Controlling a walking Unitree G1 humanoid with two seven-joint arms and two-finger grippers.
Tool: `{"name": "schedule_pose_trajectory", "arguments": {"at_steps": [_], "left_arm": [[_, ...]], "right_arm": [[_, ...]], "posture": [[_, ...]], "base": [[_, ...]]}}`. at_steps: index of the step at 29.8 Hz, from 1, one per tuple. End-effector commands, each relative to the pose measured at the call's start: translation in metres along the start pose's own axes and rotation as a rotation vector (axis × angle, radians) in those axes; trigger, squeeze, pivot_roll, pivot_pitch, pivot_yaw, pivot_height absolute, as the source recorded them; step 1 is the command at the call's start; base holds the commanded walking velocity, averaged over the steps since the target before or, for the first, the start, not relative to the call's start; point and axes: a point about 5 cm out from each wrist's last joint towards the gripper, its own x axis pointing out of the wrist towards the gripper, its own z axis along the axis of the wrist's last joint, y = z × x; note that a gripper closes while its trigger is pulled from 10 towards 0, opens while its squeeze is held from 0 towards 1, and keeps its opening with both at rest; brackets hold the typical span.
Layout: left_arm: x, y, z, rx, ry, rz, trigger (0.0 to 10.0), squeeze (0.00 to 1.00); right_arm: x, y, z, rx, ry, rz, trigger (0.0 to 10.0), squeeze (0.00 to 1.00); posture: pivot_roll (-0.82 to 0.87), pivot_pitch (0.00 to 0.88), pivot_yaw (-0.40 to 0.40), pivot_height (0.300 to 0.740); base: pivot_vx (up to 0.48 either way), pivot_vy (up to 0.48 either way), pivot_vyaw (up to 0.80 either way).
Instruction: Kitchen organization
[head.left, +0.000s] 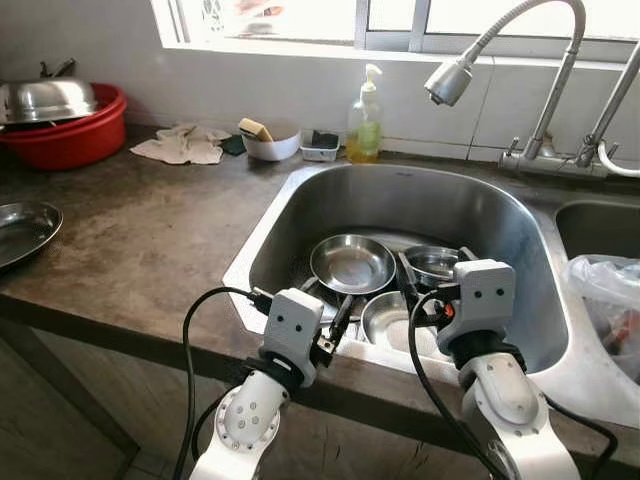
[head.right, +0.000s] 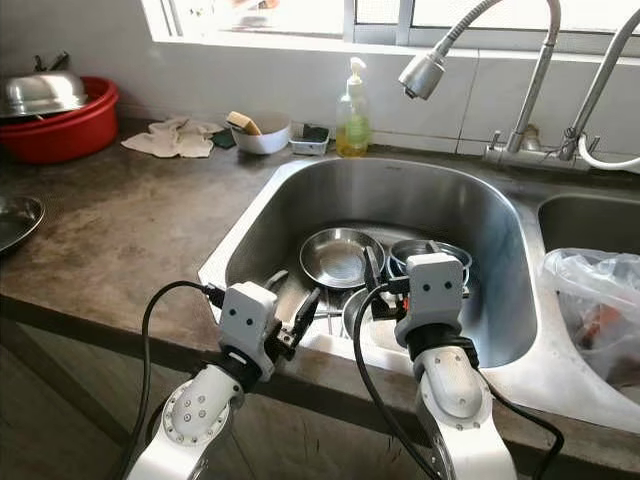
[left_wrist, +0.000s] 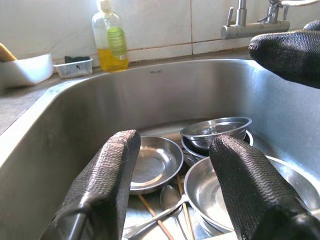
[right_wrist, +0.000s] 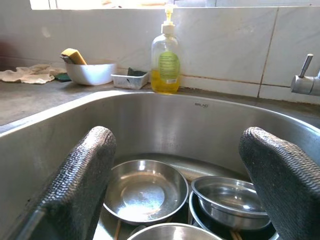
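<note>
Several steel dishes lie in the sink (head.left: 500, 215): a shallow plate (head.left: 352, 262), a small bowl (head.left: 435, 262) stacked on another to its right, and a wider bowl (head.left: 388, 320) near the front wall. Spoons and chopsticks (left_wrist: 165, 210) lie between them. My left gripper (head.left: 325, 303) hangs open over the sink's front rim, above the wide bowl and plate. Beside it, my right gripper (head.left: 435, 268) is open too, held above the small bowl. Neither holds anything. In the wrist views the left fingers (left_wrist: 107, 175) and right fingers (right_wrist: 82, 175) frame the dishes.
A soap bottle (head.left: 365, 120), a small tray (head.left: 320, 147), a white bowl with a sponge (head.left: 270, 140) and a cloth (head.left: 185, 145) line the back ledge. A red basin with a steel lid (head.left: 70, 135) and a steel plate (head.left: 20, 230) stand left. The faucet (head.left: 450, 80) overhangs; a plastic bag (head.left: 610, 290) fills the right sink.
</note>
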Motion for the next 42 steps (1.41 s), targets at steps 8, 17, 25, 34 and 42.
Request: {"name": "schedule_pose_trajectory", "arguments": {"at_steps": [8, 17, 25, 34, 42], "left_arm": [[-0.0016, 0.0002, 0.0055, 0.011, -0.020, 0.002, 10.0, 0.00], [-0.0013, 0.0009, 0.0048, 0.015, -0.017, 0.000, 10.0, 0.00], [0.0001, 0.0007, 0.0062, 0.015, -0.025, -0.003, 10.0, 0.00], [0.0003, 0.0005, 0.0057, 0.015, -0.024, -0.009, 10.0, 0.00], [0.0013, 0.0006, 0.0066, 0.015, -0.026, -0.007, 10.0, 0.00]], "right_arm": [[0.0013, 0.0010, 0.0053, 0.000, -0.018, 0.008, 10.0, 0.00], [0.0025, 0.0016, 0.0051, 0.000, -0.018, 0.013, 10.0, 0.00], [0.0050, 0.0031, 0.0047, 0.003, -0.021, 0.012, 10.0, 0.00], [0.0060, 0.0027, 0.0046, 0.004, -0.023, 0.009, 10.0, 0.00], [0.0065, 0.0020, 0.0047, 0.009, -0.022, 0.001, 10.0, 0.00]], "posture": [[-0.01, 0.000, -0.007, 0.740], [0.00, 0.000, -0.007, 0.740], [0.00, 0.000, -0.006, 0.740], [0.00, 0.000, -0.001, 0.740], [0.00, 0.000, -0.005, 0.740]], "base": [[0.000, 0.000, 0.00], [-0.197, 0.000, 0.00], [-0.285, 0.000, 0.00], [-0.299, 0.000, 0.00], [-0.301, 0.000, 0.00]]}}
